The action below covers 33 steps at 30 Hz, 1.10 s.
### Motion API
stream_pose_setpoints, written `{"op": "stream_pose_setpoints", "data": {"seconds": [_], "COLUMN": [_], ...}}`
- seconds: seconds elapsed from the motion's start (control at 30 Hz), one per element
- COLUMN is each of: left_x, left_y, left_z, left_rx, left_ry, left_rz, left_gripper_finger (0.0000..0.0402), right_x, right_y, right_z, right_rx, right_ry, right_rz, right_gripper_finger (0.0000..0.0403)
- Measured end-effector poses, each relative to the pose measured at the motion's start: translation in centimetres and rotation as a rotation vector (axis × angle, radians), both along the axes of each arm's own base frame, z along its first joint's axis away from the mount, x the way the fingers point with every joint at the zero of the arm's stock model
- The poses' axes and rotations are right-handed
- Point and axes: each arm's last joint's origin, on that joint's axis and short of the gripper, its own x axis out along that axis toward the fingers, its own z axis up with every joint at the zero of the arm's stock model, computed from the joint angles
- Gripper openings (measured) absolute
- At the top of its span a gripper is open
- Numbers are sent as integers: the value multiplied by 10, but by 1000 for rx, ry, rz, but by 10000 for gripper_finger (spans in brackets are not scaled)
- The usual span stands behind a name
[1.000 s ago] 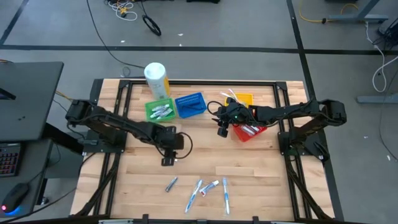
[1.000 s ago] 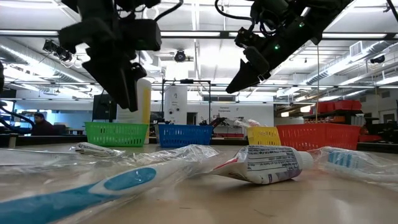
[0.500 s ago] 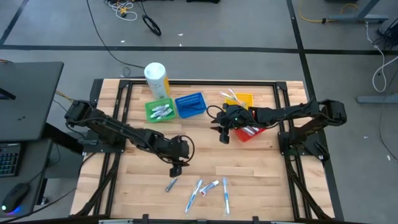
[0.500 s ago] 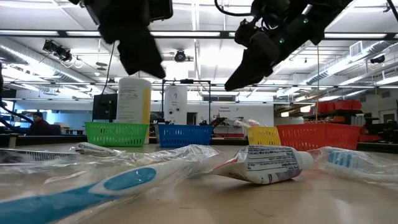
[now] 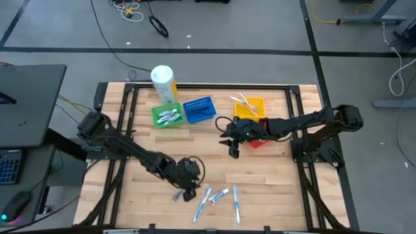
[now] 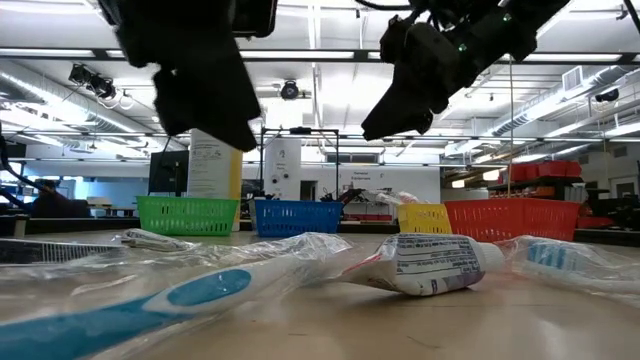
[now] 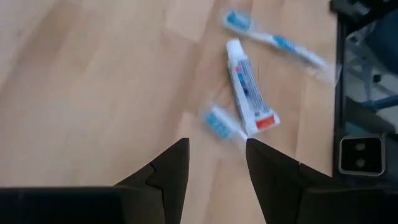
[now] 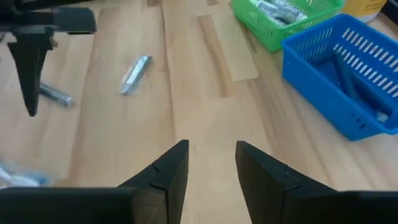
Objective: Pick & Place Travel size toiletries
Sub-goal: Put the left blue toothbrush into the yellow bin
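Several travel size toiletries lie near the table's front edge: a silver tube [image 5: 177,194], a wrapped blue toothbrush [image 5: 203,203], a white toothpaste tube [image 5: 220,194] and another toothbrush [image 5: 235,203]. My left gripper [image 5: 190,188] hovers open just above and left of them. In its wrist view the open fingers [image 7: 216,149] frame bare wood short of the toothpaste tube [image 7: 249,93] and a toothbrush [image 7: 273,40]. My right gripper [image 5: 232,150] hangs open over mid-table, in front of the red basket [image 5: 262,141], with nothing between its fingers [image 8: 211,158].
Along the far side stand a green basket [image 5: 167,116] holding silver tubes, a blue basket [image 5: 199,109], a yellow basket [image 5: 251,104] with toothbrushes, and a large white-and-yellow bottle [image 5: 163,83]. Bare wood lies between the baskets and the loose items.
My left gripper has swung from mid-table toward the near edge and a little right, rolling as it went, and now hangs by the silver tube. My right gripper has drifted slightly toward the near edge. Both have stayed open; no item has moved.
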Motion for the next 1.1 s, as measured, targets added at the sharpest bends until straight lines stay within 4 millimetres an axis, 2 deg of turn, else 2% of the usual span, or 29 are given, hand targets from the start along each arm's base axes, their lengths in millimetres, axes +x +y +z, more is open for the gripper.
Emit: {"op": "stream_pose_setpoints", "data": {"seconds": [0.2, 0.3, 0.47, 0.53, 0.77, 0.97, 1.1], "left_x": [21, 30, 46, 47, 46, 43, 43], "left_y": [-35, -49, -62, -64, -62, -54, -49], "left_z": [-21, -35, -53, -60, -58, -60, -55], "left_rx": [16, 43, 66, 86, 135, 185, 253], "left_ry": [36, 76, 147, 193, 208, 257, 223], "left_rz": [19, -1, 45, 43, 43, 93, 113], "left_gripper_finger": [167, 167, 167, 167, 159, 89, 40], "right_x": [-2, -4, -7, -9, -11, -11, -11], "right_y": [25, 39, 60, 66, 73, 73, 73], "right_z": [-1, -1, -1, -1, 0, 0, 0], "right_rx": [4, 11, 7, -8, -74, -87, -87], "right_ry": [-5, -2, -8, -13, -21, -20, -21], "right_rz": [-36, -1, 62, 63, 88, 98, 97], "right_gripper_finger": [140, 140, 140, 140, 140, 140, 140]}}
